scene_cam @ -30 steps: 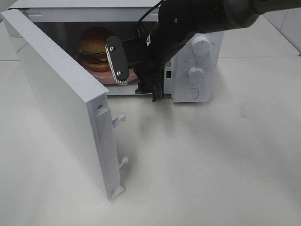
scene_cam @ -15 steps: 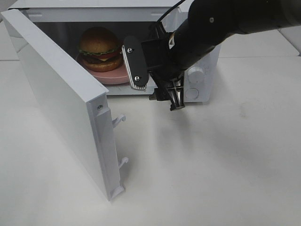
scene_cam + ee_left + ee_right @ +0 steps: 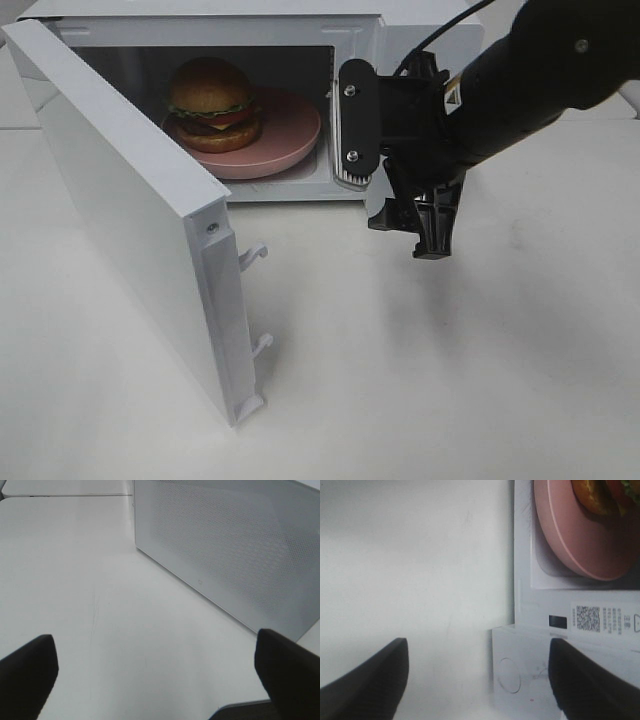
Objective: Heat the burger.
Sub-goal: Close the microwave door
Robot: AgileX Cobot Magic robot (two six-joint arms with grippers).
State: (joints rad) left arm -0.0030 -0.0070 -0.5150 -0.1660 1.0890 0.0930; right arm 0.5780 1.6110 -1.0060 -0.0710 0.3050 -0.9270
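Bright, even light on a white table (image 3: pixel 480 400). Faint soft shadow beneath the dark right arm (image 3: pixel 540 80), right of centre. Microwave (image 3: pixel 250 8) cavity dim. Wrist views soft, lower corners blurred.

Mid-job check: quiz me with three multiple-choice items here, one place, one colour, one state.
1. Where is the burger? A) on the table B) on the plate inside the microwave C) on the microwave's roof
2. Plate's colour? A) pink B) blue C) white
3. The microwave door is A) shut B) swung open C) taken off
Answers: 1 B, it sits on the plate in the cavity; 2 A, its rim shows pink; 3 B, it stands wide open.
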